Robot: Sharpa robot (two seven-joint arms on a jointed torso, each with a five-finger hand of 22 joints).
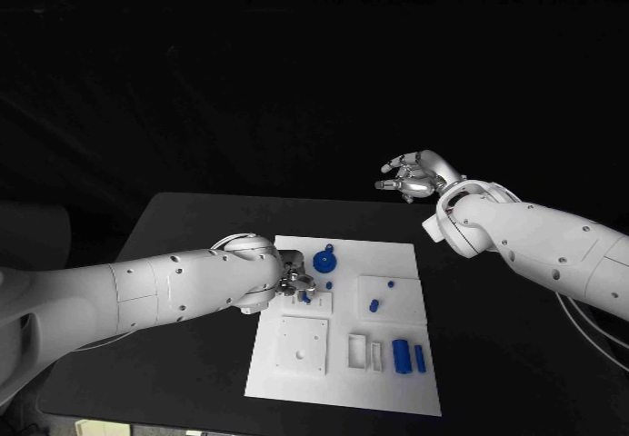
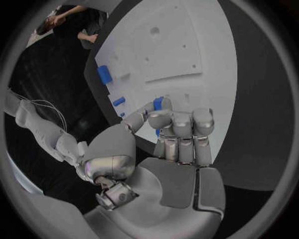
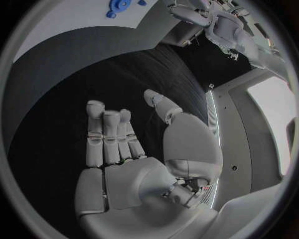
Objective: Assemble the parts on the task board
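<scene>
The white task board [image 1: 344,392] lies mid-table. My left hand [image 1: 294,284] hovers over its left side, just below the blue gear [image 1: 325,262]. In the left wrist view the curled fingers of that hand [image 2: 177,134] pinch a small blue part [image 2: 158,103] against the thumb, above the board [image 2: 187,40]. Two short blue pegs [image 1: 375,303] stand on a raised white square right of the hand. A blue cylinder [image 1: 401,356] and a slimmer blue piece [image 1: 420,358] lie near the board's front right. My right hand [image 1: 414,177] is raised beyond the table's far edge, fingers apart [image 3: 111,139], holding nothing.
A raised white plate [image 1: 302,343] with holes and narrow white blocks [image 1: 358,351] sit on the board's front half. Bare black table [image 1: 184,236] surrounds the board on all sides. The right wrist view catches the gear [image 3: 119,6] at the board's edge.
</scene>
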